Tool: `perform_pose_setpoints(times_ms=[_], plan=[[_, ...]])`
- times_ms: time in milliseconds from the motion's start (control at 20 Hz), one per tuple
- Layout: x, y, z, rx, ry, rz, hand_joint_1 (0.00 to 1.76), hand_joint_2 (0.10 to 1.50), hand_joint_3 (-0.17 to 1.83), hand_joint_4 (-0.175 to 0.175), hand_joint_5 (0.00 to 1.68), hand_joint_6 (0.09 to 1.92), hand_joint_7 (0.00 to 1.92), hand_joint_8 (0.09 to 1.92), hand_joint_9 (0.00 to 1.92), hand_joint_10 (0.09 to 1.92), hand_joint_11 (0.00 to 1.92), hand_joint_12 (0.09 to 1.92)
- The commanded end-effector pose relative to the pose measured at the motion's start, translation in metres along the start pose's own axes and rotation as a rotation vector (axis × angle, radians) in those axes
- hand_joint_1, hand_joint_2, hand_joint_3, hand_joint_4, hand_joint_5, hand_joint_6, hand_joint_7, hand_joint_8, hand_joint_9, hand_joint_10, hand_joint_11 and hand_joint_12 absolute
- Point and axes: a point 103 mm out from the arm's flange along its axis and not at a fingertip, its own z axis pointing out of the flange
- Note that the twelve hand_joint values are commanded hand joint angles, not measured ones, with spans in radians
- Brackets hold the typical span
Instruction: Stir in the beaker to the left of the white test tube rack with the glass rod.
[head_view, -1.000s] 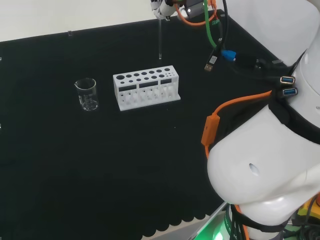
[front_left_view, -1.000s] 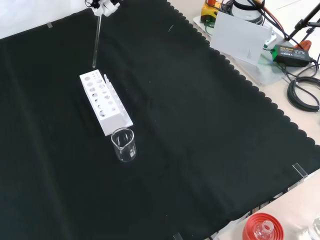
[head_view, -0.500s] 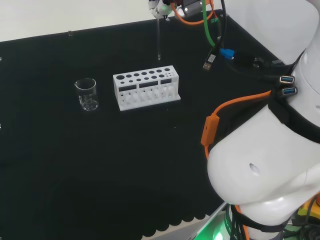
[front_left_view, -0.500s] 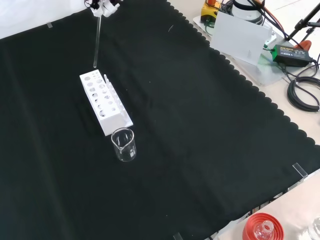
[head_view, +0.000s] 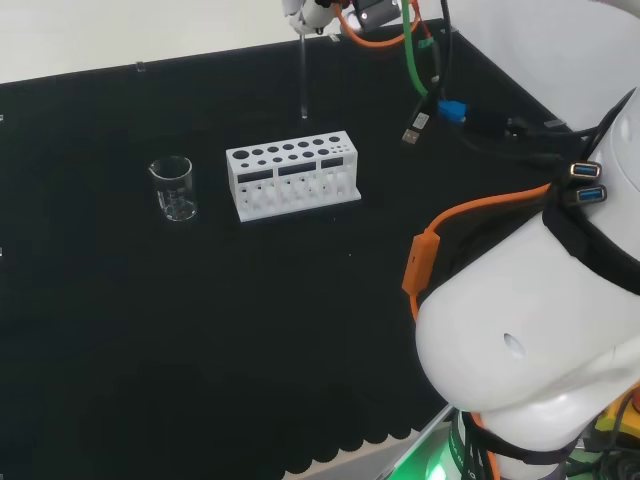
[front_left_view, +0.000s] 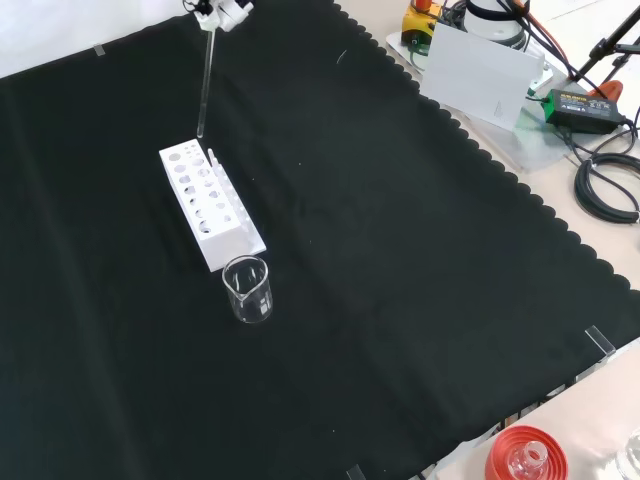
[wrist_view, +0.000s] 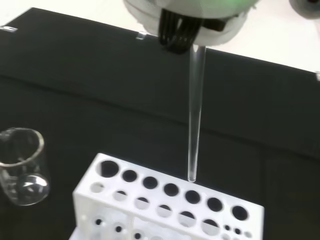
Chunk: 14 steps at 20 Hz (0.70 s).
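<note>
The black cloth (front_left_view: 400, 260) covers most of the front view, with a scalloped edge running down the right side. In the head view the arm's white links (head_view: 540, 340) stand large at the lower right, with an orange cable across them.

The white test tube rack (head_view: 292, 173) stands a little above the centre of the head view; in the front view (front_left_view: 210, 205) it lies in the upper left part, running diagonally. The beaker (head_view: 173, 188) stands upright on the cloth to the left of the rack in the head view, near it but apart. In the front view the beaker (front_left_view: 248, 290) is just below the rack's lower end.

The glass rod (head_view: 303, 75) hangs upright at the top centre of the head view, its lower tip above the rack. In the front view the rod (front_left_view: 204, 85) comes down from the top left edge and ends over the rack's upper end. In the wrist view the rod (wrist_view: 194, 112) points down, its tip just over the row of holes.

The hand (head_view: 310, 12) is at the top edge of the head view and grasps the upper end of the rod.
</note>
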Motion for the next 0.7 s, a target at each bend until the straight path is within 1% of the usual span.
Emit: perform_pose_setpoints(times_ms=[50, 150, 450, 700], plan=[[0.028, 0.004, -0.011, -0.012, 0.008, -0.033, 1.32, 0.76, 0.50, -0.175, 1.17, 0.54, 1.33, 0.76, 1.86, 0.20, 1.58, 0.69], [0.039, 0.005, -0.015, -0.015, 0.019, -0.032, 1.32, 0.76, 0.50, -0.175, 1.17, 0.54, 1.33, 0.76, 1.86, 0.20, 1.58, 0.69], [0.073, 0.011, -0.021, -0.011, 0.026, -0.056, 1.32, 0.76, 0.50, -0.175, 1.17, 0.54, 1.34, 0.75, 1.86, 0.20, 1.58, 0.69], [0.096, 0.021, -0.027, -0.011, 0.016, -0.081, 1.32, 0.75, 0.50, -0.175, 1.17, 0.54, 1.34, 0.75, 1.86, 0.20, 1.58, 0.68]])
